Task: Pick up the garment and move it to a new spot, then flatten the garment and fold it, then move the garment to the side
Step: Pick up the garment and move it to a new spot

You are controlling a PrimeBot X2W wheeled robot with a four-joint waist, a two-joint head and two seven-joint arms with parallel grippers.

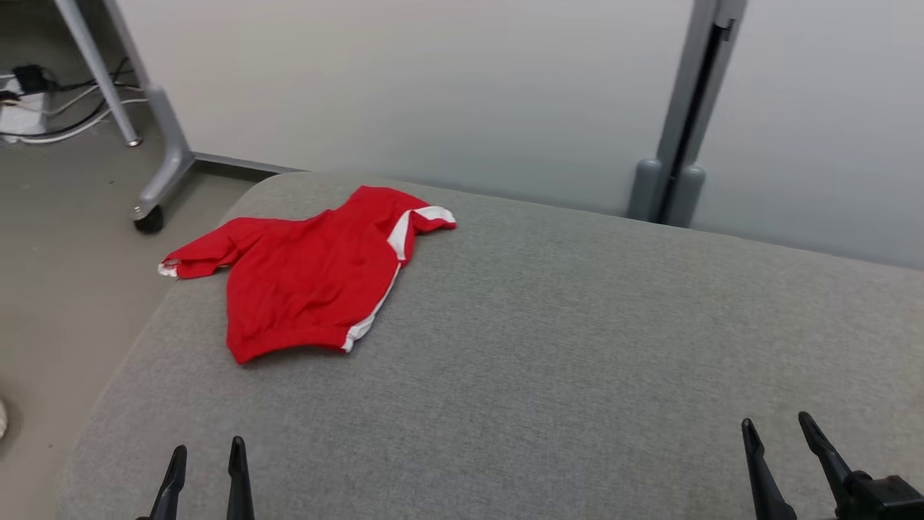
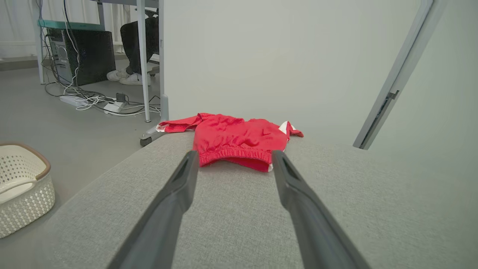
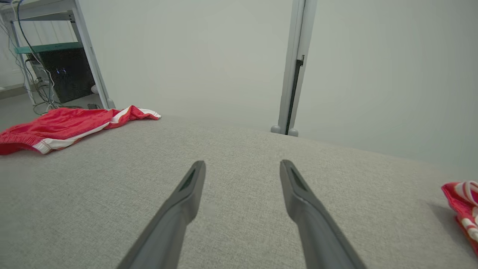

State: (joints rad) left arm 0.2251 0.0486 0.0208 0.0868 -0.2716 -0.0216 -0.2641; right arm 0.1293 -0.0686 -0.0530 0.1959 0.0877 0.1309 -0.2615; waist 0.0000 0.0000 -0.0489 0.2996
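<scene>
Basket: A pale perforated basket is standing on the floor to the left of the padded surface, well apart from the work.
Left gripper: It is hovering at the near edge with its fingers spread wide, holding nothing. In the left wrist view the fingers are framing the waistband, so the gripper is judged to be lining up for the first pick.
Garment: Red shorts are lying crumpled at the far left corner of the padded surface, with one leg reaching the left edge. A white stripe is running down the right side, and the elastic waistband is facing the robot. The fabric is looking thin and limp, so it is likely to sag when lifted.
Padded surface: The grey cloth-covered top is offering a broad stretch to the right of the garment, a probable new spot.
Right gripper: It is hovering at the near right with its fingers wide apart, holding nothing, well apart from the garment.
Second cloth: A red and white piece is lying at the right margin of the right wrist view; its kind cannot be told.
</scene>
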